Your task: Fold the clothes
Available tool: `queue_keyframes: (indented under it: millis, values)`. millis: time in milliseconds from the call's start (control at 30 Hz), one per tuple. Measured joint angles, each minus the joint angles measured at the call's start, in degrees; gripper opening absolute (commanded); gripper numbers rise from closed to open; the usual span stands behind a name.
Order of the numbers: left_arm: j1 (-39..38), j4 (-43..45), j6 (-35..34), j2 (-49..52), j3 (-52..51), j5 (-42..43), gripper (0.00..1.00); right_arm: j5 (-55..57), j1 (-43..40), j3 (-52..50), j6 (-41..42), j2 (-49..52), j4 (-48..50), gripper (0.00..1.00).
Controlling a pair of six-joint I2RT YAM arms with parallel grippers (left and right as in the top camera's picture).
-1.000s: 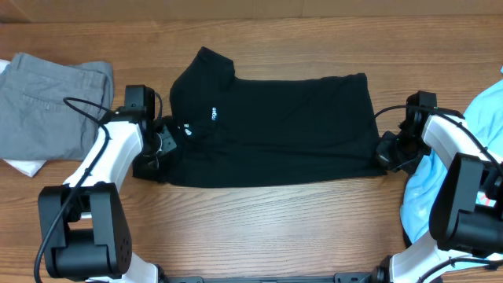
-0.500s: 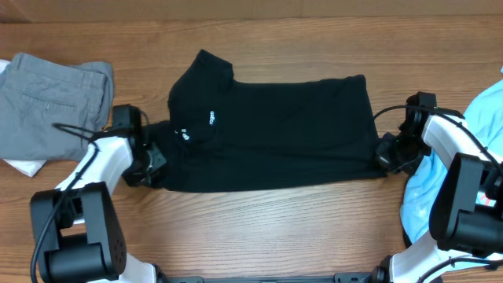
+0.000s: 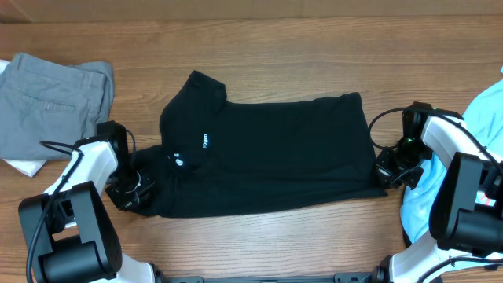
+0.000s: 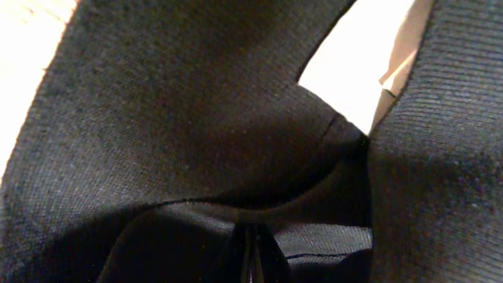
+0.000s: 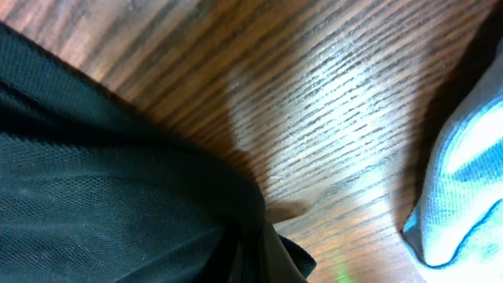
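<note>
Wood-grain desk (image 3: 299, 35) fills the overhead view, and across its middle lies the black short-sleeved collared shirt with small white logo marks (image 3: 275, 157), spread lengthwise with its collar end toward the left arm and its hem toward the right.

The left end effector (image 3: 128, 191) is closed on the black cloth at the collar-and-sleeve end. Its wrist view shows dark fabric gathered tight into the pinch. The right end effector (image 3: 386, 169) is likewise clamped on the hem corner, with bare wood just beyond it in its own view.

Over the last second the left arm has swung outward and toward the robot's base, drawing the collar end with it. The whole shirt has slid a little leftward and now sits slightly askew, the left end nearer the front edge. The right arm has also shifted toward the front edge, though less far.

I judge this to be a stretching and smoothing pull before the next fold, and the cloth does look flatter.

A folded grey pair of trousers (image 3: 51, 102) rests apart at the far left, and a light blue T-shirt (image 3: 486, 106) is heaped beside the right arm.
</note>
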Motion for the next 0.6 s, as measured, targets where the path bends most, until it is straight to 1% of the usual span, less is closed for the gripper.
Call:
queue_keyframes:
  millis: [67, 100, 133, 167, 200, 267, 433, 500, 600]
  values:
    - [0.00, 0.11, 0.63, 0.00, 0.00, -0.02, 0.09, -0.02, 0.00, -0.02, -0.04, 0.00, 0.79, 0.17]
    - [0.00, 0.24, 0.90, -0.02, 0.00, -0.04, 0.14, 0.02, 0.00, -0.02, -0.04, 0.00, 0.96, 0.19]
    - [-0.02, 0.26, 1.29, -0.09, 0.02, -0.04, 0.20, 0.24, 0.00, 0.00, -0.04, 0.00, 1.11, 0.22]
    - [-0.02, 0.31, 1.73, -0.28, 0.04, -0.02, 0.30, 0.31, 0.00, 0.00, 0.04, 0.00, 1.18, 0.25]
    - [0.00, 0.26, 2.27, -0.48, 0.24, 0.00, 0.34, 0.61, -0.02, 0.11, -0.02, 0.02, 1.18, 0.28]
    - [0.00, -0.11, 2.62, -0.83, 1.29, -0.26, 0.35, 0.85, -0.02, 1.20, 0.00, 0.20, 0.24, 0.33]
    - [0.26, -0.83, 2.80, -4.11, 6.75, 0.28, 0.37, 0.79, -0.07, 6.47, -0.02, 0.22, -1.01, 0.34]
    - [0.31, -0.70, 3.21, -6.25, 8.85, 1.73, 0.42, -0.02, -0.07, 8.37, -0.42, 0.22, -0.15, 0.34]
    - [0.31, -0.11, 3.82, -8.50, 10.23, 4.52, 0.43, -2.62, 0.02, 9.22, -2.38, 0.22, 1.33, 0.34]
